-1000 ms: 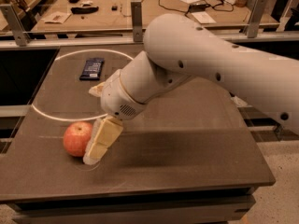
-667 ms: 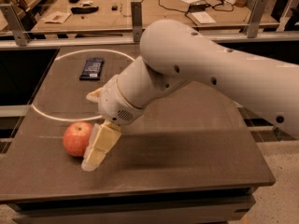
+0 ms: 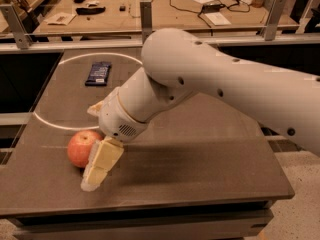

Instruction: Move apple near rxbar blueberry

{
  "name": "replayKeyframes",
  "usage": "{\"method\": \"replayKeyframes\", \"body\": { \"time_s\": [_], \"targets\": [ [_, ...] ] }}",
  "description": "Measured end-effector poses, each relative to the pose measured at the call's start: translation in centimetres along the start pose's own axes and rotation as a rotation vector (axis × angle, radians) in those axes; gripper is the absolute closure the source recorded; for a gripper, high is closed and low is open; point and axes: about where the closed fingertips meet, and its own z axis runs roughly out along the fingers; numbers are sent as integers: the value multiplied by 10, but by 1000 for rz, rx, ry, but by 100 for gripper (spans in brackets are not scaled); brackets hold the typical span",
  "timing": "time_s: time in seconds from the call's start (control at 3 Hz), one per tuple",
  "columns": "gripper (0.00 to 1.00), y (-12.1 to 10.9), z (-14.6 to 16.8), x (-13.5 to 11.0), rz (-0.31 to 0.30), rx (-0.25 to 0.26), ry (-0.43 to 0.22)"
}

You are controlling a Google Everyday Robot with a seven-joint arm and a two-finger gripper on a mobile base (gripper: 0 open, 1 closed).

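Observation:
The red-orange apple (image 3: 80, 146) rests on the dark table near its front left. My gripper (image 3: 95, 154) is down at the apple and open. Its near cream finger (image 3: 102, 163) lies against the apple's right front side. The far finger (image 3: 95, 108) shows only as a stub behind the wrist. The apple is not gripped yet. The rxbar blueberry (image 3: 98, 73), a flat navy bar, lies at the back left inside a white circle line, well apart from the apple.
The white circle line (image 3: 55, 125) curves across the table's left half. The table's front edge (image 3: 150, 206) is close below the gripper. A railing with posts (image 3: 146, 19) and a cluttered wooden bench (image 3: 200, 4) stand behind.
The gripper has sunk slightly lower and toward the front edge beside the apple. The apple and the bar have not moved.

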Motion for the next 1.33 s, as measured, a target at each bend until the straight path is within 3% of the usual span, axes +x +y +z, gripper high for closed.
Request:
{"method": "replayKeyframes", "body": {
  "time_s": [0.33,1.0,1.33],
  "targets": [
    [18,-5,9,-6,-36,4,-5],
    [63,-8,7,-7,-108,17,3],
    [87,-6,7,-9,-111,16,4]
  ]
}}
